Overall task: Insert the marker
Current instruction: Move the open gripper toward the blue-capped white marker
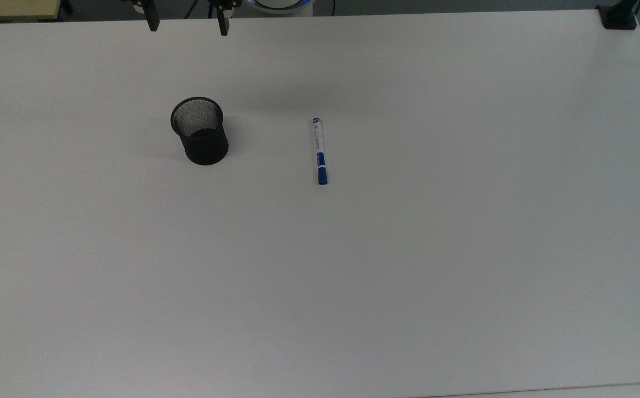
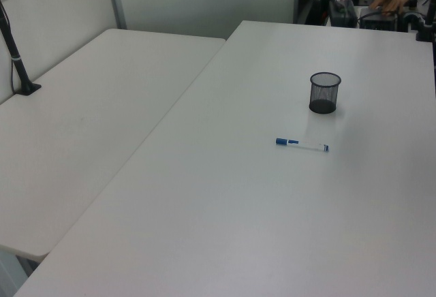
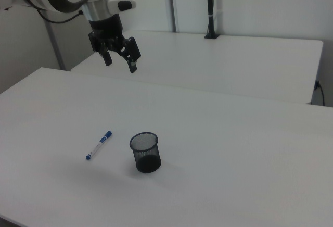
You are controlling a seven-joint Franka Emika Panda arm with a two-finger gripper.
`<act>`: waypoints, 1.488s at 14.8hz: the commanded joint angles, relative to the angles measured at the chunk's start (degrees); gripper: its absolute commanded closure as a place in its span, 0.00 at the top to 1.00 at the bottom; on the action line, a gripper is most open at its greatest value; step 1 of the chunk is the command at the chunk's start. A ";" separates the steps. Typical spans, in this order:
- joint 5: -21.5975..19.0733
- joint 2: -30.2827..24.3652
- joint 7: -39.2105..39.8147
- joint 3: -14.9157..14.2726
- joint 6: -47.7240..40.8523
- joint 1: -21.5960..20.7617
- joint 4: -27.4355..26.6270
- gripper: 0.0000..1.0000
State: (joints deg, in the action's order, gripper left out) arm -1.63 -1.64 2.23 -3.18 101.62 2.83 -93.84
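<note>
Bare white table takes up the near part of the top view; farther in, the marker lies flat on it, its blue cap toward the camera and its small blue end tip pointing away. To the top view's left of the marker, well apart from it, a black mesh cup stands upright with its mouth open. At the top edge, the two dark fingers of the gripper hang down with a wide gap between them, holding nothing. A black clamp sits on the far right corner of the table.

From the left view, the marker lies crosswise on the table, cap toward the left view's left, with the cup beyond it and slightly to the right, not touching. A second white table adjoins on the left view's left, with a black stand on its far edge. A person's hand rests on dark equipment past the far end of the table.

On the right view, the cup stands nearest, the marker just to the right view's left of it, lying on the table. The gripper hangs high above the table, fingers spread and empty, well away from both.
</note>
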 commanded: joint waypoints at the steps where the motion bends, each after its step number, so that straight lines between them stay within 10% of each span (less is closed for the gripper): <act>1: 0.75 -0.03 0.67 -0.34 -1.51 -0.98 0.50 1.00; 16: 0.75 -0.03 2.16 -0.33 -1.51 -1.07 -0.46 1.00; 22: 4.70 2.33 15.18 0.02 -4.76 -6.32 -2.31 1.00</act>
State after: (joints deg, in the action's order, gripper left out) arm 0.04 -0.51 14.84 -2.83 98.71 0.81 -95.50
